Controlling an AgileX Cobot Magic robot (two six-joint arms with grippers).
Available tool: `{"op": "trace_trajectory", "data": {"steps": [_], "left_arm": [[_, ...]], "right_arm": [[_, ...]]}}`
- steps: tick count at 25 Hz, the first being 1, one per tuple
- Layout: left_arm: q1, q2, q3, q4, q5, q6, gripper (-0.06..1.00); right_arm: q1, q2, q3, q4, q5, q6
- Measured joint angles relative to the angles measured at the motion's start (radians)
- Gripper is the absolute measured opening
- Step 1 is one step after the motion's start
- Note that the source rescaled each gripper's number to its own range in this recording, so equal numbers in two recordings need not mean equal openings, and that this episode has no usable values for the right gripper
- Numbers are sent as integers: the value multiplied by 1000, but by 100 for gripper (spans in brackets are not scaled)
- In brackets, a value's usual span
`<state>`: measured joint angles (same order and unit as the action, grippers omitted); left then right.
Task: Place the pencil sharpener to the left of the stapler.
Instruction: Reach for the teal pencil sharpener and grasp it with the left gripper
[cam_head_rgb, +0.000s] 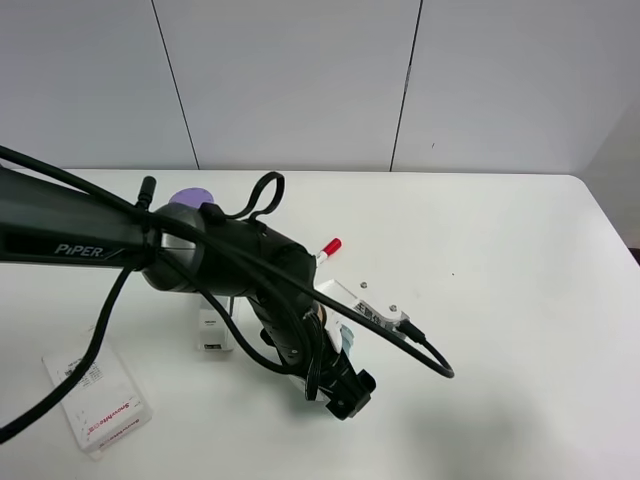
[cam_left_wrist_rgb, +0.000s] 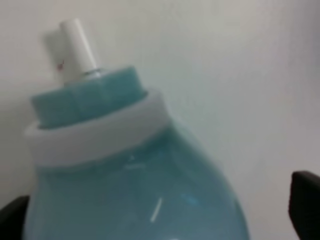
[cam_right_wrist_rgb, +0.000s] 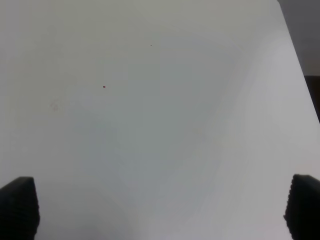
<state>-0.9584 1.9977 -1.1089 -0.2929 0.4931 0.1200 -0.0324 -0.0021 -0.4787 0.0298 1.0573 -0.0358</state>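
The teal pencil sharpener (cam_left_wrist_rgb: 135, 185) fills the left wrist view, its white cap (cam_left_wrist_rgb: 75, 47) pointing away from the camera. My left gripper (cam_left_wrist_rgb: 160, 215) stands open around it, one dark finger (cam_left_wrist_rgb: 306, 207) apart from its side and the other at its opposite edge. From above, only a teal sliver of the sharpener (cam_head_rgb: 346, 340) shows beside the left gripper (cam_head_rgb: 340, 385). The stapler (cam_head_rgb: 213, 330) lies to the sharpener's left, mostly hidden under the arm, with its white end showing. My right gripper (cam_right_wrist_rgb: 160, 215) is open over bare table and out of the overhead view.
A purple-lidded jar (cam_head_rgb: 190, 197) stands behind the left arm. A red marker tip (cam_head_rgb: 330, 245) pokes out beyond the arm. A flat white labelled box (cam_head_rgb: 97, 400) lies at the front left. The white table (cam_head_rgb: 500, 300) ends at the right edge.
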Motion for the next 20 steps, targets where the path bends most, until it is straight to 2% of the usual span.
{"op": "trace_trajectory", "data": {"steps": [10,20], "left_arm": [[-1,9,-1,0,-42,-2,100],[-1,45,-35,0,-40,-18,100]], "right_arm": [[0,0,0,0,0,0],[0,0,0,0,0,0]]}}
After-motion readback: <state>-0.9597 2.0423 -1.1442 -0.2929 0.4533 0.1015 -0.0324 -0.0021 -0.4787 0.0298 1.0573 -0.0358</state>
